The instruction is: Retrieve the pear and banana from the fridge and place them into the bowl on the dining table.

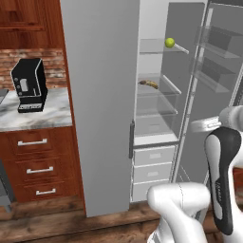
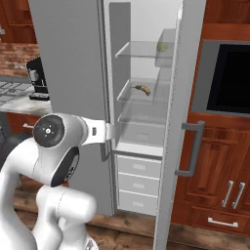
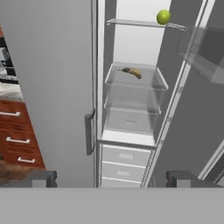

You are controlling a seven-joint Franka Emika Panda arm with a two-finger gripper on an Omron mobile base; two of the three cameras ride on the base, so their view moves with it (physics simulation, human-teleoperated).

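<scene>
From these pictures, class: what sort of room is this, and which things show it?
Most likely a home kitchen: an open fridge holding a pear and banana, and a coffee machine on a marble counter.

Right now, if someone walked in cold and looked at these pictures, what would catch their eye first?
Probably the fridge, standing with its right door swung open on a white interior. On the upper glass shelf sits the bright green pear, and one shelf lower lies the banana. The gripper faces the opening with its jaws wide and nothing between them.
</scene>
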